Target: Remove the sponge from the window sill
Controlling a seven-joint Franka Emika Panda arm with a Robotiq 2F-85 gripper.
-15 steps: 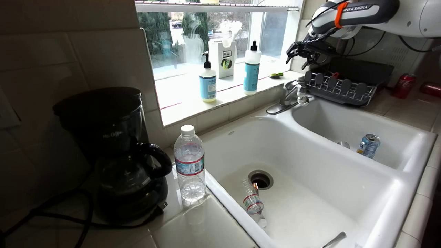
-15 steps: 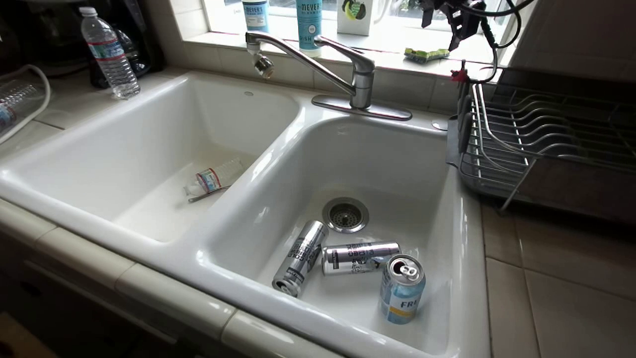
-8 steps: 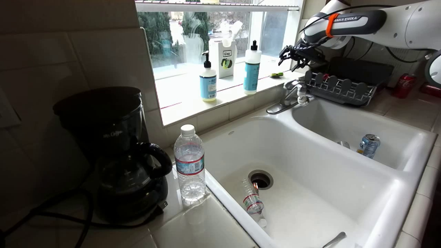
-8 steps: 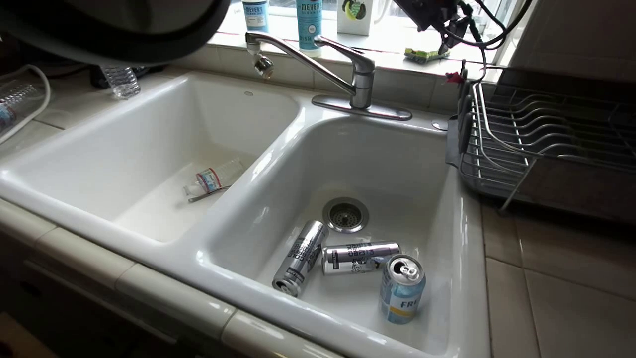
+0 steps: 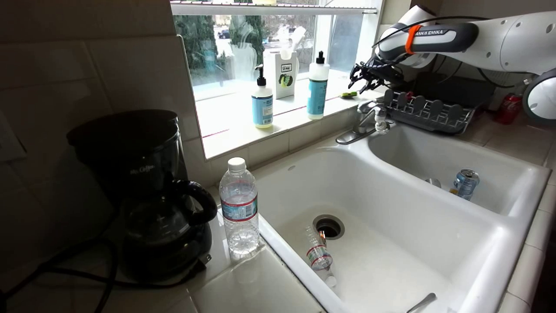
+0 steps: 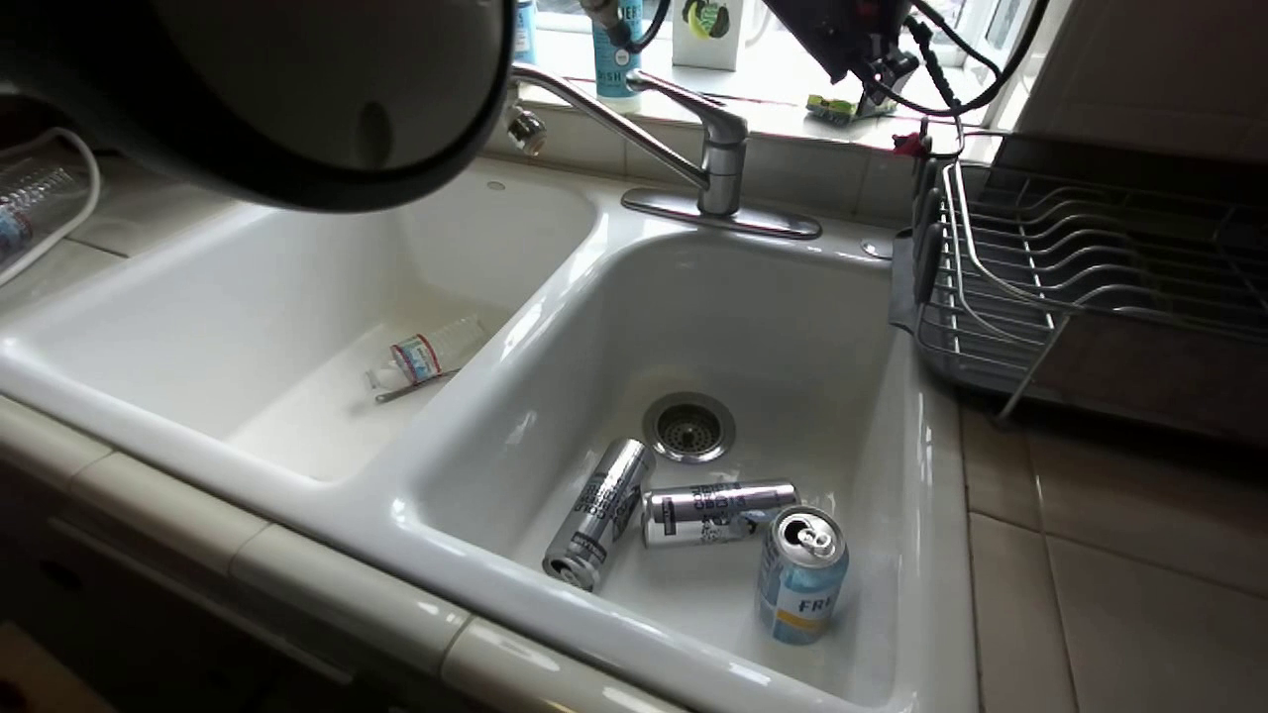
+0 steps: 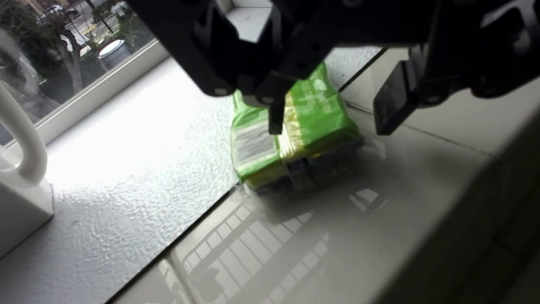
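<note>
The window sill [image 7: 143, 177] bears the sponge [image 7: 310, 122] toward its right end; my gripper [image 7: 332, 120] hangs over it, about half open, holding nothing. Reach looks nearly done; grasp and removal remain.

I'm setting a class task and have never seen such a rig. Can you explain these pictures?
The machine is a robot arm with a black gripper for a hand. Two pictures look on from outside; the close-up is the wrist view. On the window sill lies a wrapped green sponge, with two blue-labelled bottles and a white container standing there too. Below is a double sink. The gripper's fingers stand apart close to the sponge, so nothing seems held.
</note>
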